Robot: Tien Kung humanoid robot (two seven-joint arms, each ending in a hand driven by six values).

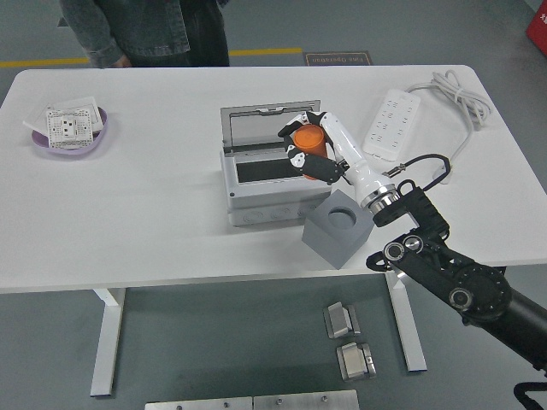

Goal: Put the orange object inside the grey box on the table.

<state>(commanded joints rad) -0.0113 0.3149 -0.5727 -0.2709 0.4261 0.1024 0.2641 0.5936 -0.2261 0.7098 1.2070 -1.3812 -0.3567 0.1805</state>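
Observation:
My right hand (pixel 306 148) is shut on the orange object (pixel 308 142), a small orange cylinder. It holds it in the air over the right part of the open grey box (pixel 269 188), whose clear lid (pixel 270 125) stands upright at the back. The box's dark inside shows to the left of the hand. A grey cube (pixel 339 229) with a round hole in its top sits at the table's front edge, just right of the box. The left arm is out of view.
A white power strip (pixel 391 124) with a coiled cable lies at the back right. A purple dish (pixel 72 131) holding a white socket plate sits at the far left. A person (pixel 144 29) in a dark jacket stands at the table's far side, top left.

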